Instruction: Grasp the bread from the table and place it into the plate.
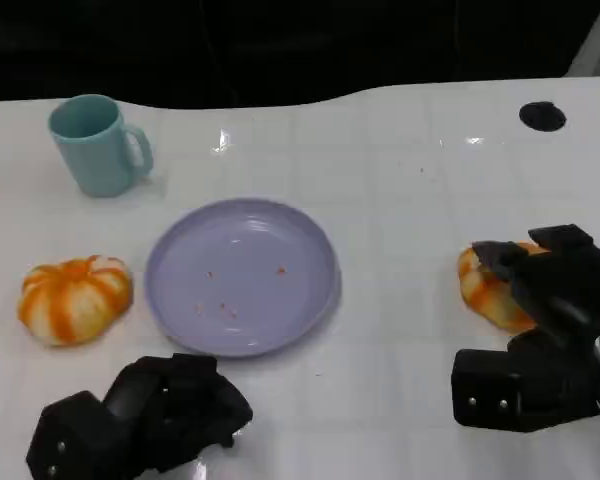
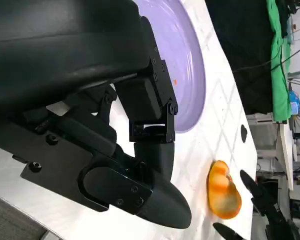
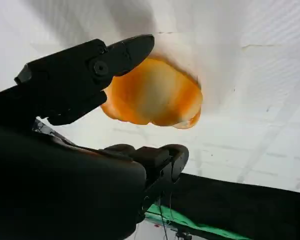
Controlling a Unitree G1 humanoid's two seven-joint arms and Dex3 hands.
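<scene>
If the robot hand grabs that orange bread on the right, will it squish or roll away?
The bread looks puffy and rounded, so it probably dents a little under a firm squeeze. Its underside seems to sit flat on the table, so rolling seems unlikely. The right robot hand has fingers on either side of it, which should keep it from sliding.

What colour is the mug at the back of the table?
The mug is light teal all over; it shows best in the head view.

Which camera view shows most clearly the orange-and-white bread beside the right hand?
The right wrist view: the orange-and-white bread appears large, between the right hand's fingers. The head view shows it partly hidden by that hand; the left wrist view shows it small.
</scene>
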